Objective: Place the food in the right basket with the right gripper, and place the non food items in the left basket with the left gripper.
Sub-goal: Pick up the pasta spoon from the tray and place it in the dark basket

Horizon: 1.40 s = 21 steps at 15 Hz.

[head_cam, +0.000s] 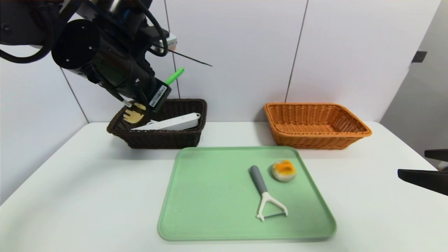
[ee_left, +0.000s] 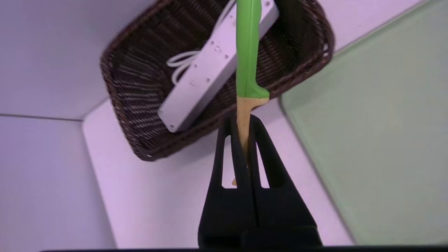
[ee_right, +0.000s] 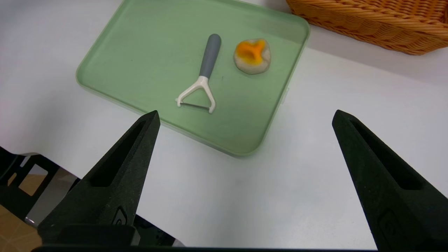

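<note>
White table [head_cam: 87, 182] fills lower half of frame. Green tray [head_cam: 210, 196] centre-bottom, carrying grey-handled peeler [head_cam: 265, 194] plus orange-topped bun [head_cam: 284, 170] just beside it. Dark basket [head_cam: 159, 137] upper left with white power strip [head_cam: 171, 123] inside; orange basket [head_cam: 316, 125] upper right. My left gripper [ee_left: 244, 140] upper left above dark basket, clamped on green-handled pasta server. My right gripper [ee_right: 245, 120] far right edge, jaws spread wide, nothing in them.

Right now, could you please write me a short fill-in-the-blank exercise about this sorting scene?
1. The left gripper holds a pasta server with a ____ handle.
2. The white power strip lies in the ____ basket.
3. The peeler and the bun rest on the green ____.
4. The right gripper has its jaws ____.

Missing words: green; dark brown; tray; open
</note>
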{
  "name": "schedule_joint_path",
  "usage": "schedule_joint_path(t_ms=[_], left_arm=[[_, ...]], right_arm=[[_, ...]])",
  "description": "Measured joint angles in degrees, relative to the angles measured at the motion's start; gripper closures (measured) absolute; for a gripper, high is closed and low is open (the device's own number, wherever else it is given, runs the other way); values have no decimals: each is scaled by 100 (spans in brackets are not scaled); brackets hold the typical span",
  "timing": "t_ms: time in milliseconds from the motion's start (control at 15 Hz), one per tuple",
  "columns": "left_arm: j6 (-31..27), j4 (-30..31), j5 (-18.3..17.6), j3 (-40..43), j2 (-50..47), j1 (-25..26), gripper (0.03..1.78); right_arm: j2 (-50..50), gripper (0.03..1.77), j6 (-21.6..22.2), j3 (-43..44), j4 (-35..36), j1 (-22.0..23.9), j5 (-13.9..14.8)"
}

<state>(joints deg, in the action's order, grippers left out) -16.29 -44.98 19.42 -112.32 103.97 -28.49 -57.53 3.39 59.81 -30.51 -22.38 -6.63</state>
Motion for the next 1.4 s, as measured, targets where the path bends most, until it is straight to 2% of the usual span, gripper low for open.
schedule_joint_path(t_ms=[467,667,800,1000,1200,1400], left_arm=[[-3716,502,1,44,451,727,176],[-4843,706,39,61,779,951,176],[-5075,1031,41,61,1036,1044,176],[-5091,1414,50,63,1389,1124,176],[-5052,1491,48,63,1562,1129,122],[-4947,1499,37,52,1530,1159,87]], right_arm=[[108,10,-12,-30,-176,9,38],[122,10,-9,-46,-176,9,40],[127,10,-6,-49,-176,20,35],[127,10,-9,-55,-173,74,46],[106,10,-11,-88,-160,94,41],[85,10,-9,-91,-156,100,41]])
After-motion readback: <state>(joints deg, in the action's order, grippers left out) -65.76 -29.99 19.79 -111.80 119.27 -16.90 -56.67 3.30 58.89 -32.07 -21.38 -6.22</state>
